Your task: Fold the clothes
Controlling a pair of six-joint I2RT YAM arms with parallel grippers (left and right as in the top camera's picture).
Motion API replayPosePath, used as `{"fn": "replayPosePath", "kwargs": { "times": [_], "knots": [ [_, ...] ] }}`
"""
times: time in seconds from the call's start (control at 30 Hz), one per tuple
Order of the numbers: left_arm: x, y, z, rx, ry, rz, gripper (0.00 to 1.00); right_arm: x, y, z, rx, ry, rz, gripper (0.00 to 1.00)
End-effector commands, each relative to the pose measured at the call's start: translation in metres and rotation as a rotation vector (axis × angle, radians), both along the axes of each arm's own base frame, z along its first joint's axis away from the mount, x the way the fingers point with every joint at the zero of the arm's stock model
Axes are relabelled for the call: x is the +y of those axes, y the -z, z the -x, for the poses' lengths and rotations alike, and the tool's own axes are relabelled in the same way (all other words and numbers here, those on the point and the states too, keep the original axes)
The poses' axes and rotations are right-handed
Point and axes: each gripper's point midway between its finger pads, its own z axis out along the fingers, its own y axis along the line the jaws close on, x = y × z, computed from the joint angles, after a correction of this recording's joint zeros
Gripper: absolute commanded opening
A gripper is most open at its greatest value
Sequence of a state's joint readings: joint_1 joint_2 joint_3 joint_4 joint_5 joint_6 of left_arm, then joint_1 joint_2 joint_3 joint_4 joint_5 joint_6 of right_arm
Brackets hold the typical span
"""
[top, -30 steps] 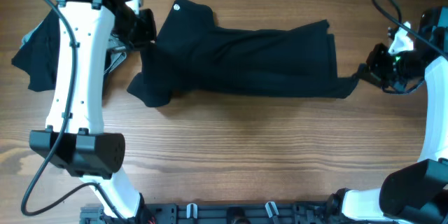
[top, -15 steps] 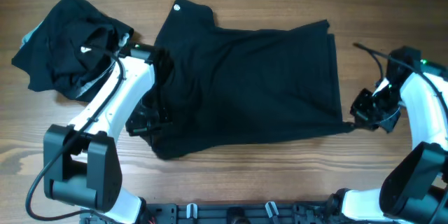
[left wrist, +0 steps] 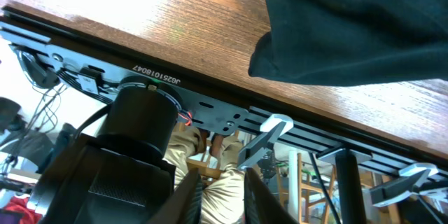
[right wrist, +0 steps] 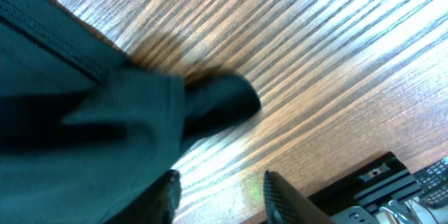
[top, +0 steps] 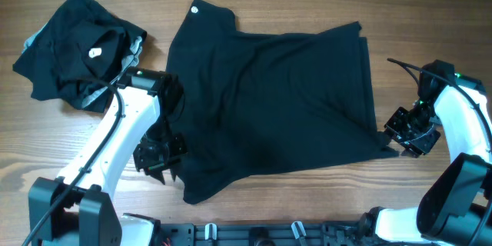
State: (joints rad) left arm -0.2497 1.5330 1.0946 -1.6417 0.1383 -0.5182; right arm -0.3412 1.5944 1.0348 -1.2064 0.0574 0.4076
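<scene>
A large black shirt (top: 277,100) lies spread flat across the middle of the table, with a small white mark (top: 194,8) at its far left corner. My left gripper (top: 157,160) is at the shirt's front left edge, open and empty. In the left wrist view its jaws (left wrist: 218,199) point past the table's front edge, and a shirt corner (left wrist: 336,28) lies apart from them. My right gripper (top: 403,132) is at the shirt's front right corner. It is open (right wrist: 220,196), with the shirt corner (right wrist: 84,91) beside its left finger.
A pile of other black garments with grey trim (top: 77,46) lies at the far left. A black rail (top: 254,234) runs along the table's front edge. Bare wood (top: 307,200) shows in front of the shirt.
The shirt has been drawn toward the front and now lies spread out. Both grippers moved toward the front edge. The left arm swung down from the far left, uncovering the garment pile.
</scene>
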Motion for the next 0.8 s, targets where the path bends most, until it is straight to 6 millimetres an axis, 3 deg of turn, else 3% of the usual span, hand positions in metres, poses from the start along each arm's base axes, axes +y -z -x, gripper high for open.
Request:
{"fn": "replayPosePath", "kwargs": {
  "times": [0.0,0.1,0.17,0.2,0.23,0.3,0.37,0.4,0.47,0.5,0.57,0.67,0.77],
  "knots": [
    [-0.004,0.003,-0.009,-0.054,-0.013,0.015,0.24,-0.020,0.000,-0.014,-0.052,-0.001,0.106,0.61],
    [-0.015,-0.002,-0.061,-0.269,-0.010,0.058,0.25,-0.022,-0.014,-0.063,-0.244,-0.015,0.081,0.63],
    [-0.003,-0.005,-0.120,-0.519,0.030,-0.030,0.32,0.008,-0.042,-0.127,-0.540,-0.195,-0.117,0.62],
    [0.002,-0.005,-0.138,-0.595,0.039,-0.063,0.36,0.019,-0.052,-0.147,-0.648,-0.220,-0.177,0.62],
    [-0.001,-0.005,-0.172,-0.719,0.069,-0.062,0.38,0.030,-0.063,-0.169,-0.759,-0.254,-0.234,0.59],
    [-0.005,0.003,-0.206,-0.808,0.096,-0.043,0.42,0.038,-0.062,-0.195,-0.831,-0.327,-0.213,0.56],
    [0.007,0.023,-0.221,-0.792,0.086,-0.057,0.43,0.041,-0.049,-0.209,-0.838,-0.374,-0.183,0.54],
    [0.014,0.040,-0.229,-0.768,0.067,-0.042,0.42,0.045,-0.033,-0.220,-0.840,-0.407,-0.186,0.51],
    [0.011,0.067,-0.239,-0.728,0.050,0.082,0.41,0.048,-0.012,-0.230,-0.830,-0.420,-0.195,0.47],
    [0.008,0.086,-0.244,-0.703,0.011,0.168,0.40,0.049,0.008,-0.235,-0.816,-0.419,-0.214,0.45],
    [0.005,0.099,-0.252,-0.706,0.004,0.271,0.40,0.050,0.036,-0.237,-0.783,-0.421,-0.234,0.45],
    [0.005,0.108,-0.258,-0.720,0.035,0.291,0.40,0.049,0.064,-0.236,-0.749,-0.434,-0.244,0.44],
    [0.007,0.125,-0.253,-0.676,0.034,0.283,0.39,0.051,0.077,-0.231,-0.714,-0.425,-0.265,0.39]
  ]
}}
